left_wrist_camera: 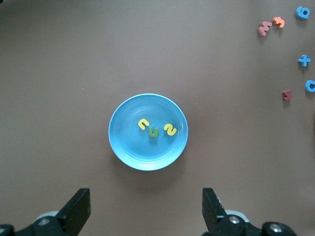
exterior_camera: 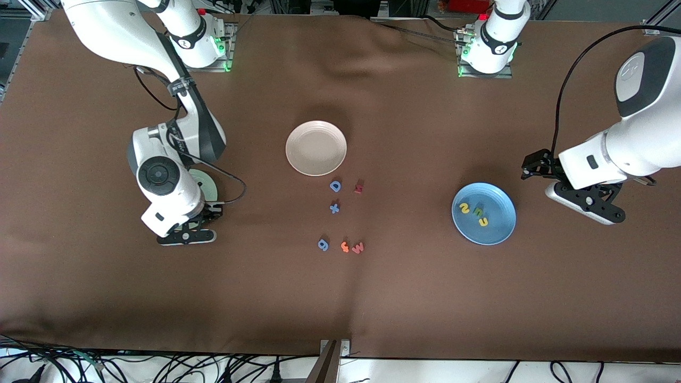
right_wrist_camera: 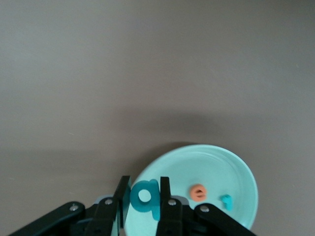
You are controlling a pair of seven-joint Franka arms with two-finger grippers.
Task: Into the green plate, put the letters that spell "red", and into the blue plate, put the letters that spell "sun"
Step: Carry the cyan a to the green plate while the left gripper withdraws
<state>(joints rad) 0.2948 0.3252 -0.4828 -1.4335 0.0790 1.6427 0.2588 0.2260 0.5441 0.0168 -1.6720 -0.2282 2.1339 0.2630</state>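
Low in the front view's middle, a blue g (exterior_camera: 323, 244), an orange f (exterior_camera: 345, 247) and a pink w (exterior_camera: 358, 247) lie in a row on the brown worktop (exterior_camera: 340, 298). Mid-left, the right gripper (right_wrist_camera: 144, 196) points down over the green plate (right_wrist_camera: 231, 169), jaws pinched on the teal d (right_wrist_camera: 145, 194); the orange e (right_wrist_camera: 198, 191) and teal r (right_wrist_camera: 226, 199) lie in the plate. Mid-right, the left gripper (left_wrist_camera: 146, 206) hangs tilted beside the blue plate (exterior_camera: 497, 231), jaws wide, empty. That plate holds the yellow s (exterior_camera: 464, 208), green n (exterior_camera: 479, 211) and yellow u (exterior_camera: 483, 221).
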